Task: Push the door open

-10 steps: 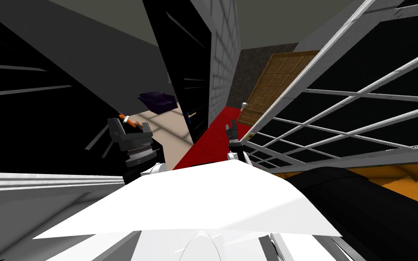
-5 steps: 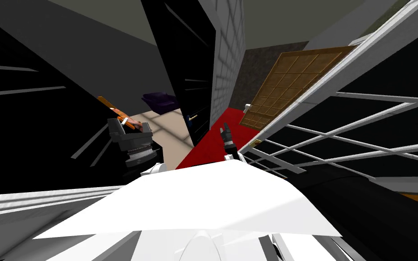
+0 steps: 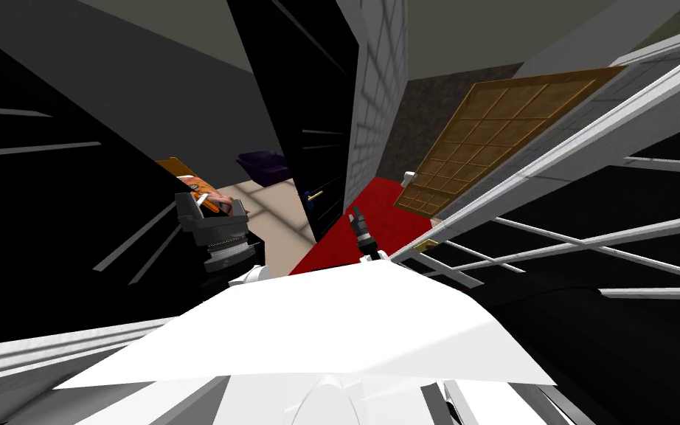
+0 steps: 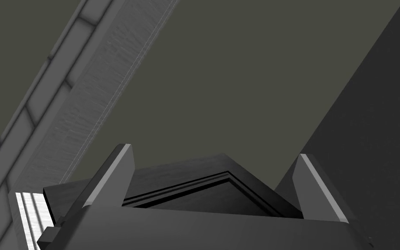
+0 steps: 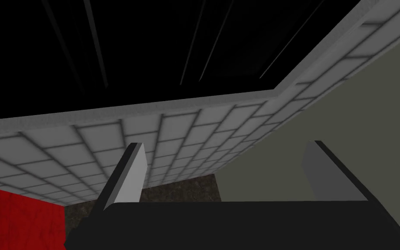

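The door (image 3: 552,155) is a white-framed lattice with black panes, swung out on my right. Its near edge carries a small brass latch (image 3: 425,244). My right gripper (image 3: 357,220) points up over the red floor (image 3: 375,195), a short way left of the door's edge and not touching it. In the right wrist view this gripper (image 5: 225,171) is open and empty, facing a grey brick wall (image 5: 186,134). My left gripper (image 3: 209,214) is raised at my left side. In the left wrist view it (image 4: 214,173) is open and empty.
A grey brick wall (image 3: 375,96) flanks the red strip on the left. A brown panelled door (image 3: 479,140) stands at its far end. Left of the wall are a dark door with a handle (image 3: 315,195), a beige floor (image 3: 272,214) and a purple armchair (image 3: 263,166).
The lattice door has swung further away to the right, and more of the brown door shows. My right gripper has drawn left, off the door's edge. My view has turned slightly.
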